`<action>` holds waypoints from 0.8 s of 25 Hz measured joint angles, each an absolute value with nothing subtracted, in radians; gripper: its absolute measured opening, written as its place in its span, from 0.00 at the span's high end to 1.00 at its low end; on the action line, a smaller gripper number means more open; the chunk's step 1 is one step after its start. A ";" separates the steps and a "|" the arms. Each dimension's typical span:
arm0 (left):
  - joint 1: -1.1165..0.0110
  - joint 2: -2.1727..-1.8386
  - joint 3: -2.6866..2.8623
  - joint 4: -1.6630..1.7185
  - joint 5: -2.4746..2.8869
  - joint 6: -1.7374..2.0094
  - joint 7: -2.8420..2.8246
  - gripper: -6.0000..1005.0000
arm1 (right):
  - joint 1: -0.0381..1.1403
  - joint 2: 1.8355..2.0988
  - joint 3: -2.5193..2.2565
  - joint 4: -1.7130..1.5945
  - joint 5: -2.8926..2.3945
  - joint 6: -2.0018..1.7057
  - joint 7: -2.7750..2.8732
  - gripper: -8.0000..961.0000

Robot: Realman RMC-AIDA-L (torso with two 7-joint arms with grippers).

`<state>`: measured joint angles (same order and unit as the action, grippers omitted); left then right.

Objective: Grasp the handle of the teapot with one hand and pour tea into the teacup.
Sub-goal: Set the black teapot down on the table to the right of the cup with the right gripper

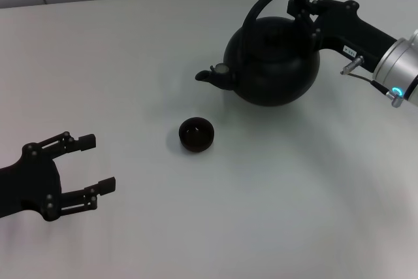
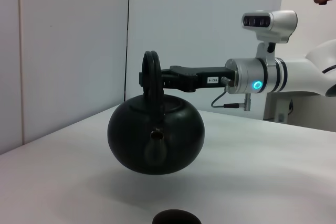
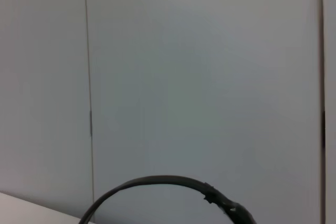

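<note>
Above the counter (image 1: 130,50), far right: teapot (image 1: 274,63), large, round, matte black, held clear of the surface, as its underside and shadow show in the left wrist view. Spout (image 1: 212,75) points toward the robot's left and slightly up.

Handle (image 1: 264,1): black arched bail, gripped near its top by the right gripper (image 1: 304,6), which is closed on it from the right side. The grip is at one narrow spot on a rounded bar.

Teacup (image 1: 196,134): tiny black handleless bowl, upright on the counter, near the spout but nearer the robot than its tip, not under it. Contents cannot be made out.

Left gripper (image 1: 91,164): fingers spread, holding nothing, held above the counter at the near left, well apart from the teacup.

Risks, as judged:
- Pot may swing or rotate on the bail under its own weight, sending the spout off line.
- Cup mouth is small against the pot; a pour begun before alignment would land on the counter.
- Too sharp a tilt may overshoot or unseat the lid.
- Unsteadied cup may be knocked by the spout.
</note>
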<state>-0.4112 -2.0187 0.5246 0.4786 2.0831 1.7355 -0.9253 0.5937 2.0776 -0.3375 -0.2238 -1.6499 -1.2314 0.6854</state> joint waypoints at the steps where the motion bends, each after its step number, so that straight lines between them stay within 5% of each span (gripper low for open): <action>1: -0.411 -2.019 0.525 0.479 2.083 1.736 -0.925 0.17 | 0.594 2.077 -0.337 -0.218 -1.644 -1.228 0.682 0.89; 20: -0.408 -2.019 0.527 0.479 2.083 1.738 -0.921 0.17 | 0.583 2.078 -0.337 -0.156 -1.630 -1.169 0.667 0.88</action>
